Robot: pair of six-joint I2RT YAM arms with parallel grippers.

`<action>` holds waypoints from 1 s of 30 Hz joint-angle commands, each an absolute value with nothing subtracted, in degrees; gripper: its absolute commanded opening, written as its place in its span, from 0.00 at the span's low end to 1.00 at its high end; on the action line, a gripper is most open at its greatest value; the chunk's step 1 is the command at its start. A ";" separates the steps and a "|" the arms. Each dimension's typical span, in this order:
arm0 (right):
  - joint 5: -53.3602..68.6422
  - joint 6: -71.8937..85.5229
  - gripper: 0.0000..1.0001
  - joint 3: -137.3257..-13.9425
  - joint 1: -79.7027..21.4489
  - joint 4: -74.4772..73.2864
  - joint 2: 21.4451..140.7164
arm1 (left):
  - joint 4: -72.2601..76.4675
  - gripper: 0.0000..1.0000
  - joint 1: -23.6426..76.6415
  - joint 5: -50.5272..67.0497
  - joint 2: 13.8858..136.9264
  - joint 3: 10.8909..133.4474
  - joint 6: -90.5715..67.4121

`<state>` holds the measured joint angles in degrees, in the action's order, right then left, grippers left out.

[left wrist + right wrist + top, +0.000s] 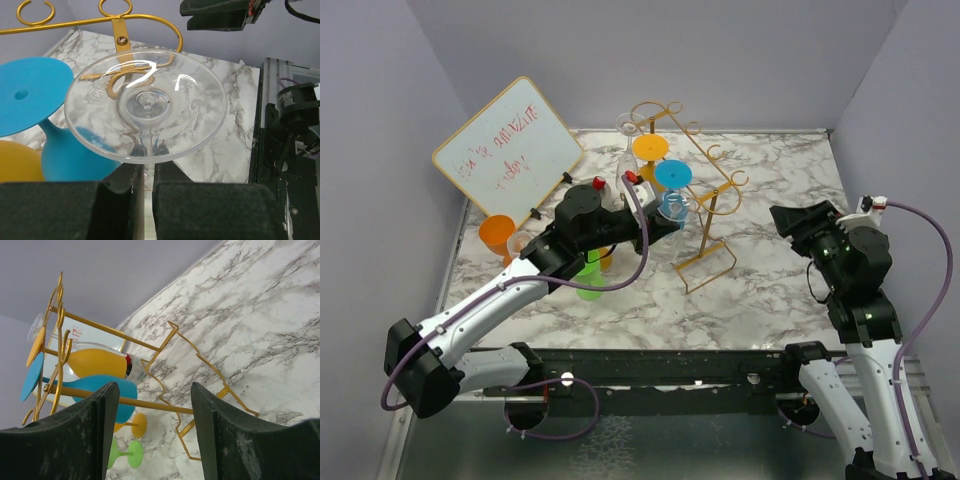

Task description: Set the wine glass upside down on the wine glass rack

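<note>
My left gripper [145, 172] is shut on the stem of a clear wine glass [146, 105], whose round foot faces the camera. From above, the clear wine glass [672, 207] is held upside down by my left gripper [663, 226], close beside the gold wire wine glass rack [708, 190], just below a blue foot. An orange glass [650, 148] and a blue glass [672, 175] hang upside down on the rack. A scrolled rack arm [90, 24] runs just behind the clear foot. My right gripper [792, 220] stands open to the right of the rack, with nothing between its fingers.
A whiteboard [508, 150] leans at the back left. An orange cup [497, 232] and a green glass [590, 278] stand under the left arm. In the right wrist view the rack [150, 404] stands ahead, and a green glass [127, 455] and a yellow glass [138, 425] lie beyond it.
</note>
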<state>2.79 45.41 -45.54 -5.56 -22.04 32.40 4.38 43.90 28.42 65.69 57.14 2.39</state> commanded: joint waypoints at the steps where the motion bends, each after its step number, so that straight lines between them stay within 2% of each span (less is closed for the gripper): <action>1: 1.86 45.01 0.64 -45.04 -5.71 -22.06 33.17 | 9.41 0.00 44.12 26.56 66.90 57.39 5.15; 30: 3.47 45.09 0.64 -44.48 -5.71 -20.89 33.99 | 14.88 0.00 44.12 26.29 73.01 59.51 1.28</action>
